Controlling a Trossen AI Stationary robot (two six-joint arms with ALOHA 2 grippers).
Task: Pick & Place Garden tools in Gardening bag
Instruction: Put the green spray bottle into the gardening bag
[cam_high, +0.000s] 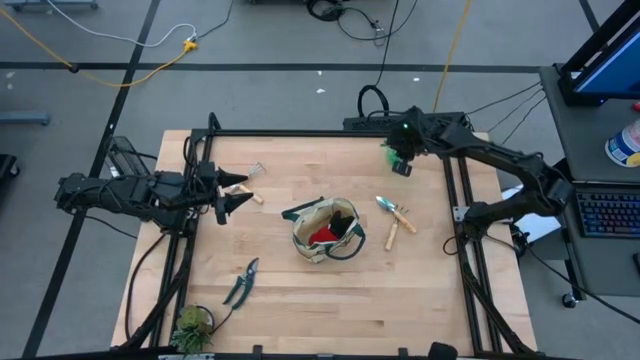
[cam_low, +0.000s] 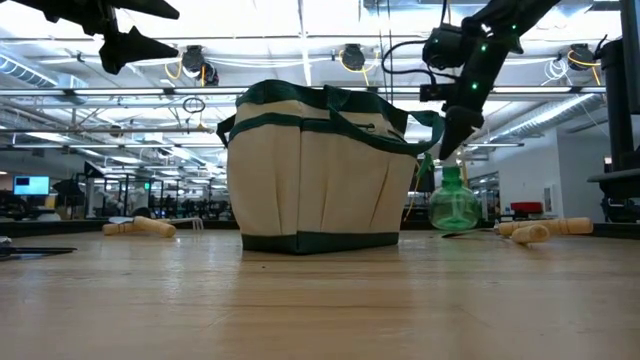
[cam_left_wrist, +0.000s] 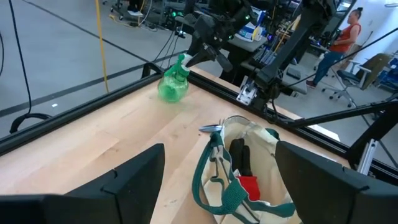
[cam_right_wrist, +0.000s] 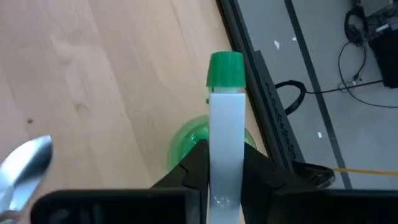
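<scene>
High view: bag (cam_high: 318, 243) sits mid-table, glove (cam_high: 322, 236) red inside it. Right gripper (cam_high: 401, 157) is at the far-right of the bag, by the table's back edge, down on the green bottle (cam_high: 396, 156). Left gripper (cam_high: 236, 195) hovers left of the bag, near a wooden-handled fork (cam_high: 243, 186). Trowels (cam_high: 396, 221) lie just right of the bag, shears (cam_high: 241, 282) near-left of it, plant (cam_high: 190, 327) at the near-left corner.

Low view: bottle (cam_low: 454, 200) stands upright behind and right of the bag (cam_low: 318, 170), base on the table; right gripper (cam_low: 449, 140) comes down onto its top. Left gripper (cam_low: 135, 45) hangs high, left of the bag.

Left wrist view: left fingers (cam_left_wrist: 130, 171) stand wide apart, nothing between them; bag (cam_left_wrist: 249, 171) straight ahead, bottle (cam_left_wrist: 171, 84) beyond it.

Right wrist view: right fingers (cam_right_wrist: 194, 165) are pinched on the bottle's white sprayer head (cam_right_wrist: 222, 143), green nozzle pointing away from the wrist, round body below. Bottle's long axis vertical, fingers either side of the head. Likely next: lift and carry toward the bag; right arm is the near one for this.
</scene>
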